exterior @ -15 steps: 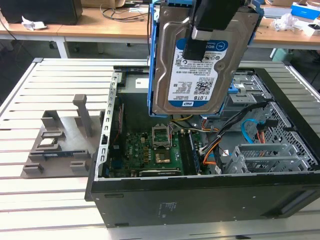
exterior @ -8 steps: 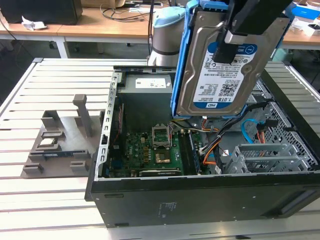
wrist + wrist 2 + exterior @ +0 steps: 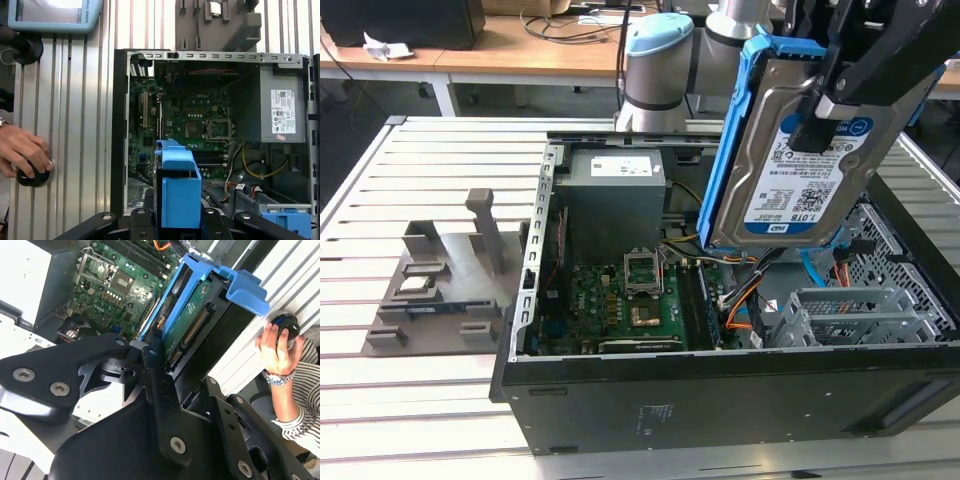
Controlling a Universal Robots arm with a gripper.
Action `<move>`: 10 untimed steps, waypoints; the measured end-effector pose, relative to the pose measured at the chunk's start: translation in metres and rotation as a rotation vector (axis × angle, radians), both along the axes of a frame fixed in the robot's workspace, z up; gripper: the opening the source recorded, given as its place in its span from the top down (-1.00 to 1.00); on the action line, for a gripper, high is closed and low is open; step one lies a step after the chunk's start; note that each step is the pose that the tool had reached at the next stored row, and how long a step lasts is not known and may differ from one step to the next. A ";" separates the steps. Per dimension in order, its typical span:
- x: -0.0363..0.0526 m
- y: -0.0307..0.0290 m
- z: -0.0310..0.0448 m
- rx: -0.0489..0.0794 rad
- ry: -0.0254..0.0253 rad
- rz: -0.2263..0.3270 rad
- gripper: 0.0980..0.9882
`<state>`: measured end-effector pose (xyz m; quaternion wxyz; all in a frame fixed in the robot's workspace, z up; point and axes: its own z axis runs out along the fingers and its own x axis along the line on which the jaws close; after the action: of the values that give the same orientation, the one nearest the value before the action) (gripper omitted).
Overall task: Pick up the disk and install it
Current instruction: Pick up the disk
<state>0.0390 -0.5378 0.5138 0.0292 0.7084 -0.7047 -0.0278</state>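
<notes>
The disk (image 3: 790, 170), a silver drive with a white-and-blue label in a blue carrier frame, hangs tilted in the air above the right half of the open computer case (image 3: 720, 400). My gripper (image 3: 820, 120) is shut on it, one black finger lying across the label. In the second wrist view the disk (image 3: 192, 322) stands edge-on between the black fingers (image 3: 152, 357), connector side showing. In the first wrist view the blue carrier (image 3: 177, 192) sits over the case's inside, near the motherboard (image 3: 200, 115).
Inside the case are a grey power-supply box (image 3: 615, 195), a metal drive cage (image 3: 860, 315) and loose orange and blue cables (image 3: 745, 300). A grey parts fixture (image 3: 440, 280) stands on the slatted table. A person's hand (image 3: 20, 150) rests on a black knob (image 3: 32, 177).
</notes>
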 end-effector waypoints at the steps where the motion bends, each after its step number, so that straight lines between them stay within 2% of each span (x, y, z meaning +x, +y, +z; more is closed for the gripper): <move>1: 0.0044 -0.0009 -0.0028 0.000 0.0000 0.000 0.41; 5: 0.0345 -0.0061 -0.0188 0.000 0.0007 0.000 0.41; 10: 0.0506 -0.0084 -0.0278 0.000 0.0010 0.000 0.41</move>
<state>0.0895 -0.5462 0.4860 0.0296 0.7084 -0.7046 -0.0282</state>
